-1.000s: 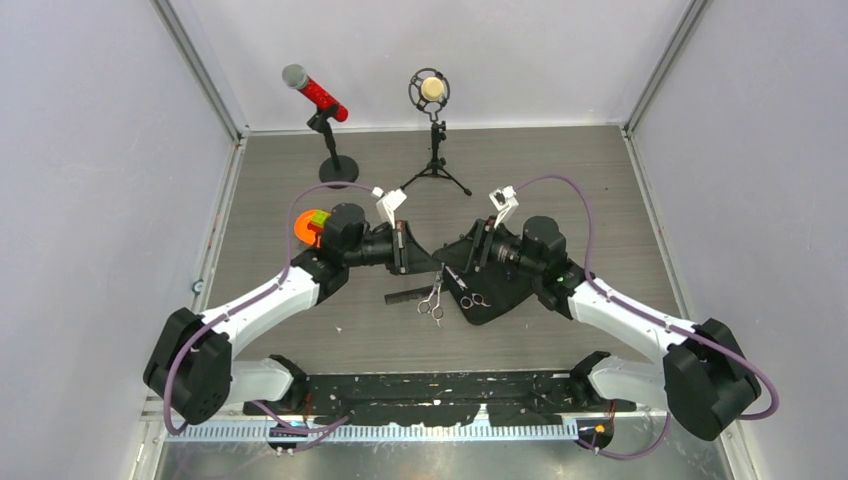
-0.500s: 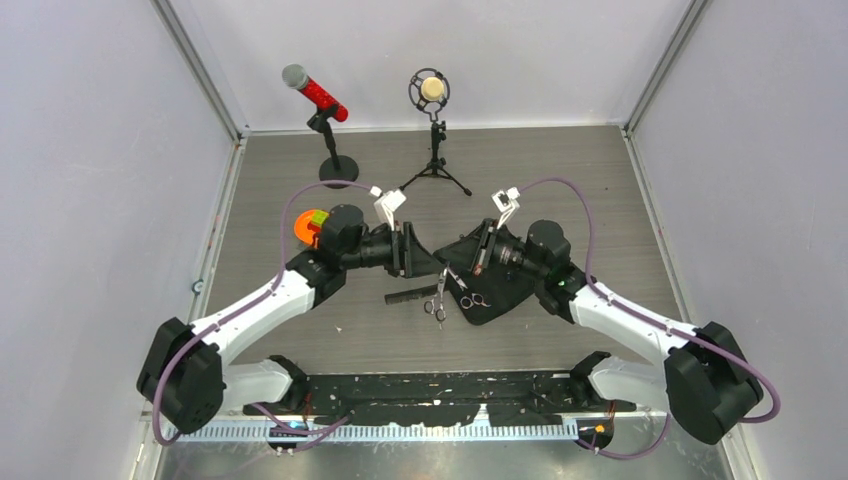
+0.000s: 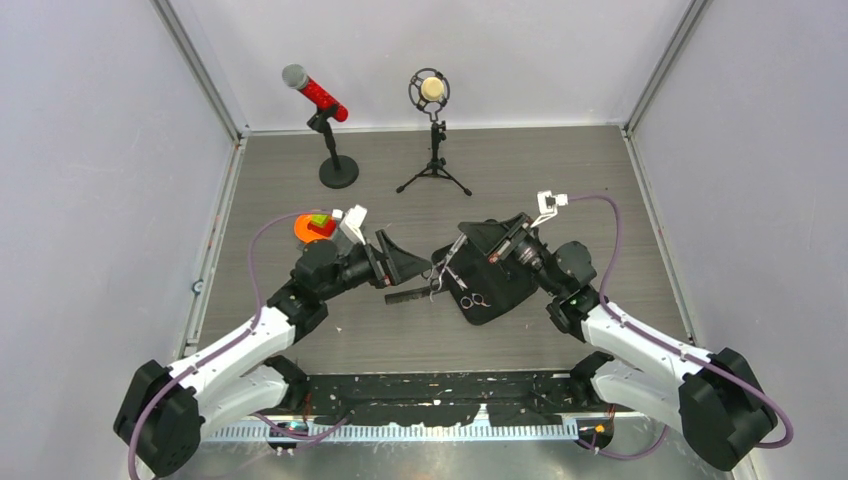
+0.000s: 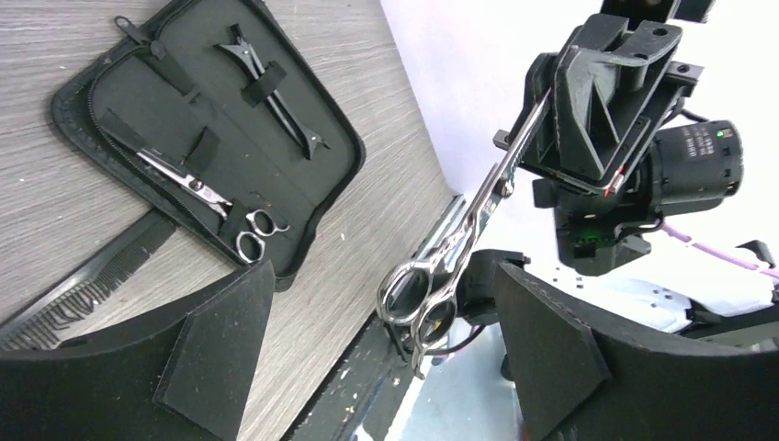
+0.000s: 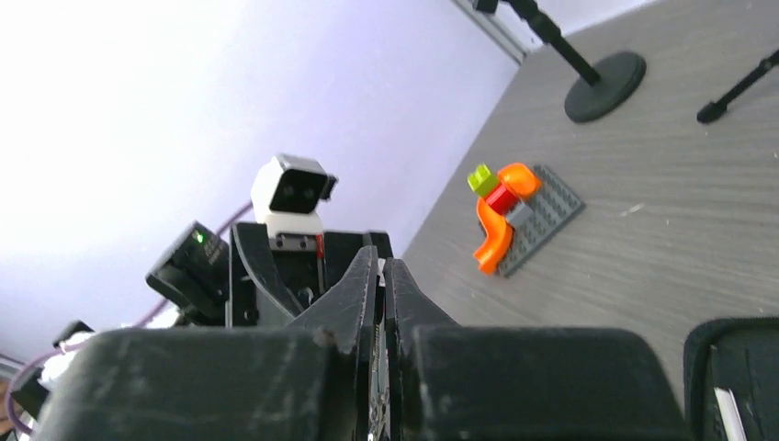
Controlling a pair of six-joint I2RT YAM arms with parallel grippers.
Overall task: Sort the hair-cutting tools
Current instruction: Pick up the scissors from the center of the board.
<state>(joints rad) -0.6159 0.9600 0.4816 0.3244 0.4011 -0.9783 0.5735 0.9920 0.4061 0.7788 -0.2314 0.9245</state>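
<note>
My right gripper [image 3: 462, 243] is shut on the blades of a pair of silver scissors [image 3: 441, 275], which hang in the air with their ring handles [image 4: 421, 296] pointing at the left arm. The left gripper [image 3: 420, 268] stands open, its black fingers [image 4: 213, 347] wide on either side of the rings without touching them. In the right wrist view the fingers [image 5: 354, 285] are pressed together on a thin metal edge. An open black zip case [image 3: 492, 285] lies on the table with a second pair of scissors [image 4: 197, 188] and a black clip [image 4: 276, 92] strapped inside. A black comb [image 3: 408, 296] lies left of the case.
Two microphones stand at the back: a red one [image 3: 318, 95] on a round base [image 3: 338, 172] and a tripod one [image 3: 432, 90]. An orange and green brick figure on a grey plate [image 5: 514, 211] sits behind the left arm. Walls close off the sides.
The left gripper has opened, let go of the scissors and drawn back to the left. The right gripper has shut on the blades and now carries the scissors alone.
</note>
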